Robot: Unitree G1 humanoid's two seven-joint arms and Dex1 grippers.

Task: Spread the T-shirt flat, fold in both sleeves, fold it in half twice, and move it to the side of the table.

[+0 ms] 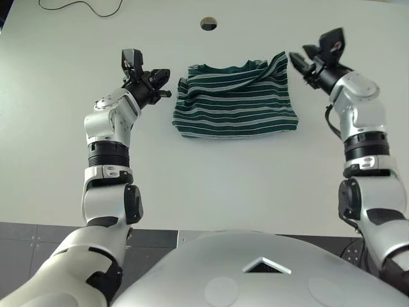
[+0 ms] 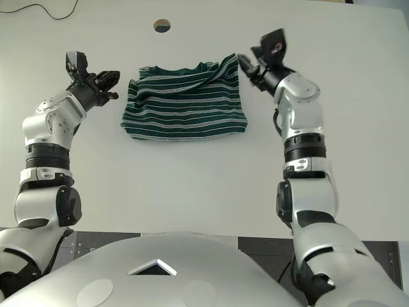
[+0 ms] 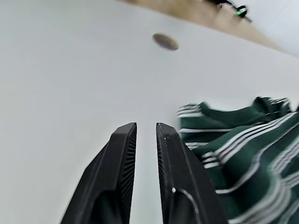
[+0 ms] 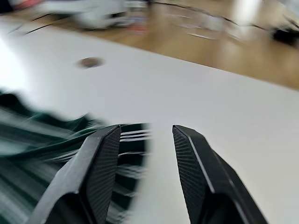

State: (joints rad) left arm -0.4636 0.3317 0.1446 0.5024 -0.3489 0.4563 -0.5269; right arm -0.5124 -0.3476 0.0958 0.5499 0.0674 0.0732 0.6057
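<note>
Striped T-shirt (image 1: 235, 105) lies mid-worktop (image 1: 223, 173), sleeves in, apparently halved once. Left gripper (image 1: 163, 84) jaws narrowly parted, right gripper (image 1: 298, 63) jaws released (both empty). Next: grasp both side edges for the second fold.

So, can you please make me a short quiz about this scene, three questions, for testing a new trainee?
1. True or false: the T-shirt hangs over the near edge of the table.
2. Where does the T-shirt lie? A) between the left tool and the right tool; B) to the left of both tools; C) to the right of both tools.
3. Are the right tool's fingers open or shut?
Key: 1 false, it lies wholly on the table, well back from the near edge; 2 A; 3 open.
</note>
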